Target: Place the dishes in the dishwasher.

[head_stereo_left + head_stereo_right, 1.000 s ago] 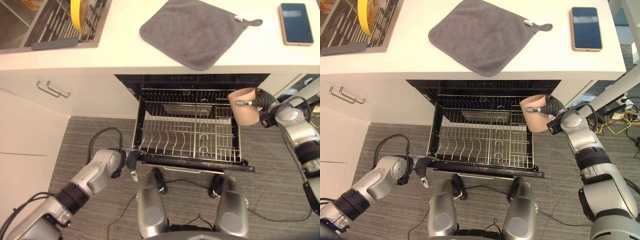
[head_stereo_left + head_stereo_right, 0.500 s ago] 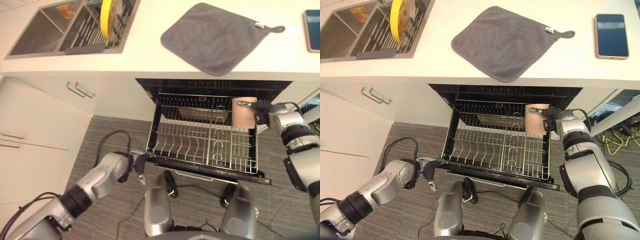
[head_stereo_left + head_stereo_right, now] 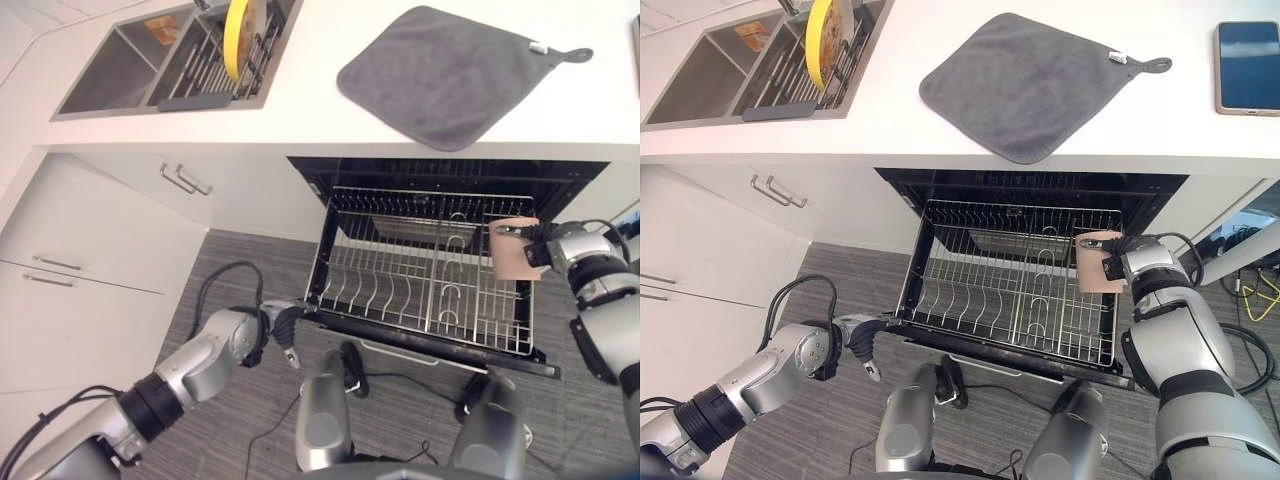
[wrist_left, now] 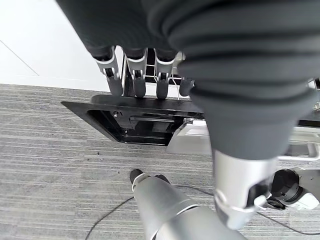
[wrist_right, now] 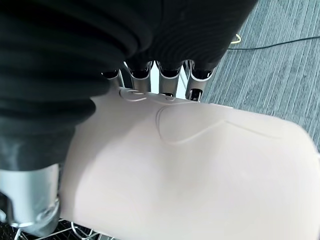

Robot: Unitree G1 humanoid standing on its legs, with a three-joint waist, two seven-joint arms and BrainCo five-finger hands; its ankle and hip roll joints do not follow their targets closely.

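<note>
1. One pale pink plastic cup (image 3: 1099, 262) is in the right hand (image 3: 1122, 260), with the fingers (image 5: 165, 80) wrapped round its far side and the thumb against its wall in the right wrist view.
2. Cup and hand sit over the right side of the pulled-out silver wire dishwasher rack (image 3: 420, 275); whether the cup touches the wires cannot be told.
3. The left hand (image 3: 280, 322) rests by the near left corner of the open black dishwasher door (image 4: 135, 117), its fingers (image 4: 137, 75) straight, side by side and holding nothing.
4. On the white countertop (image 3: 890, 110) above the dishwasher lies a square grey cloth mat (image 3: 1025, 80) with a hanging loop.
5. A dark-screened phone (image 3: 1248, 55) lies at the counter's right end.
6. To the far left, a round yellow plate (image 3: 238, 38) stands upright in a wire drying rack (image 3: 195, 65) set in the steel sink (image 3: 700, 85).
</note>
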